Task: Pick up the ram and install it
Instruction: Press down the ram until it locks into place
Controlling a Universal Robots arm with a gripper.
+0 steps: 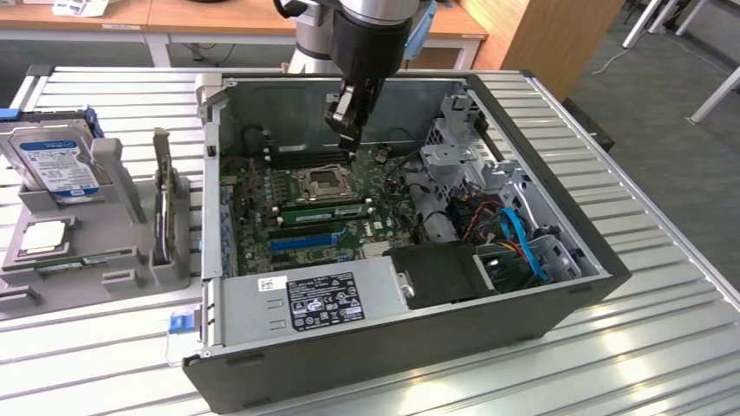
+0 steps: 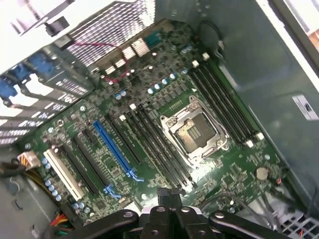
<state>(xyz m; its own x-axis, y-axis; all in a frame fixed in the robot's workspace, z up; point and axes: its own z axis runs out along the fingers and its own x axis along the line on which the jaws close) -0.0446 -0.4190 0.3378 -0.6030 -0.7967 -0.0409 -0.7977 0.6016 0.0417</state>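
Closed and empty, my tool (image 2: 169,199) hovers over motherboard (image 2: 164,134) at upper center; any drop risks scraping memory slots (image 2: 222,102).

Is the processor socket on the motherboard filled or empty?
Empty: the processor socket shows bare gold contacts inside its metal frame, with no chip or cooler on it.

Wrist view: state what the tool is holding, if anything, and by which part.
Nothing, as far as can be seen: the tool is shut with nothing between its tips, above the motherboard's memory slots.
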